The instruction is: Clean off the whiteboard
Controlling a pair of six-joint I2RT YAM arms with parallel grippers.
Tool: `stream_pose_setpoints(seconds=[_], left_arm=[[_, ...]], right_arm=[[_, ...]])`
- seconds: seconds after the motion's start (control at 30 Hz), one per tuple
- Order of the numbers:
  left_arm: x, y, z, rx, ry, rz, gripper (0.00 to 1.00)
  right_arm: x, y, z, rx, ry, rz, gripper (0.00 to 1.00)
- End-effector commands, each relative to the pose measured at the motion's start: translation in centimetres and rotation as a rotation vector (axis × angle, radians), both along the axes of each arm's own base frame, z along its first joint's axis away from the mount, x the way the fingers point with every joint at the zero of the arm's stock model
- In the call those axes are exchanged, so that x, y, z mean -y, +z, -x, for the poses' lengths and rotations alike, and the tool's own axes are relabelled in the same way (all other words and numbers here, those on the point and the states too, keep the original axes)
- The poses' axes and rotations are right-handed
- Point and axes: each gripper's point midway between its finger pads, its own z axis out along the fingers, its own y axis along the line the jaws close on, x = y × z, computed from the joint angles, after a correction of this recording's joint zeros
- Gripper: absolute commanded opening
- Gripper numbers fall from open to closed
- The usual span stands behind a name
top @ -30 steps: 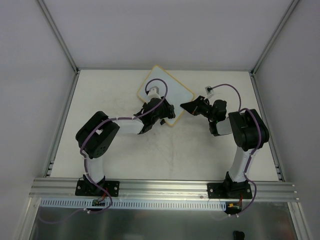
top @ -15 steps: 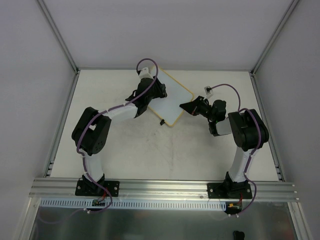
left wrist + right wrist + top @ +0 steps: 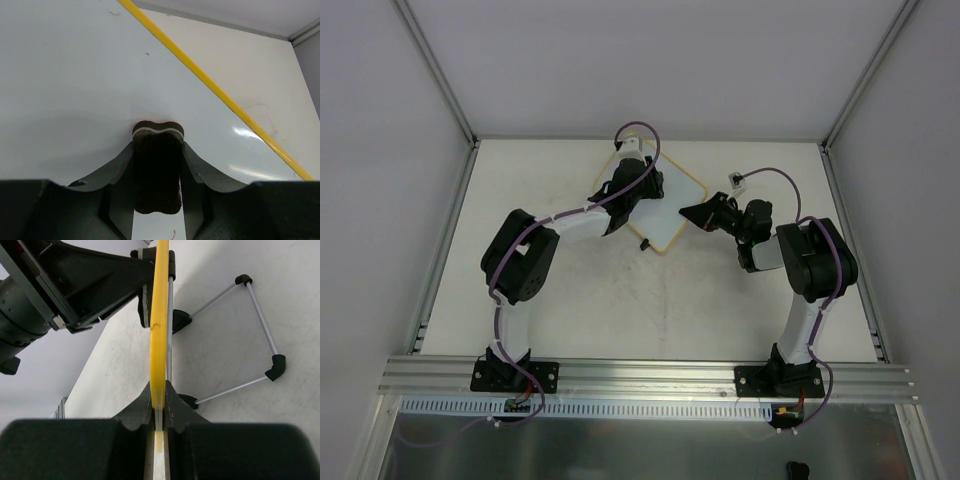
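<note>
The whiteboard (image 3: 672, 205) stands tilted at the back middle of the table, white with a thin yellow-tan frame. My left gripper (image 3: 642, 187) is over its upper part, shut on a small black eraser block (image 3: 158, 165) pressed against the white surface (image 3: 75, 90); a small red mark shows below the eraser. My right gripper (image 3: 692, 213) is shut on the board's right edge; the right wrist view shows the yellow frame (image 3: 160, 320) edge-on between the jaws. The board's wire stand with black feet (image 3: 260, 330) rests on the table behind it.
The cream table top (image 3: 650, 310) is bounded by grey walls and an aluminium rail (image 3: 650, 375) at the near edge. A small white connector on a purple cable (image 3: 739, 180) lies by the right arm. A black foot (image 3: 644, 243) sticks out at the board's lower edge.
My left gripper with the eraser swept from the board's lower middle up to its upper left, then slightly right and down. The right gripper and the board stayed put.
</note>
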Motion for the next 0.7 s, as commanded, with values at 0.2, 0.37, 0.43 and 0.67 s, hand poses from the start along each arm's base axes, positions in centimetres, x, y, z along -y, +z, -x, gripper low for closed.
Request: stream_pose_setpoints(seconds=[0.2,0.37,0.43,0.67], left_arm=[[3.4,1.8,0.9,0.104,-0.028,-0.083,0.00],[2.7,-0.6,1.9,0.045,-0.011,-0.073,0.00],[2.5,-1.9,2.6,0.019,-0.006,-0.072,0.00],[3.1,-6.1,5.6,-0.052,-0.020,-0.073,0.00]], right_arm=[[-1.4,6.6,1.3,0.293,0.089,-0.060,0.00],[-1.4,6.5,1.3,0.291,0.088,-0.060,0.00],[-1.5,6.7,1.4,0.294,0.091,-0.061,0.00],[-1.5,6.6,1.4,0.293,0.092,-0.061,0.00]])
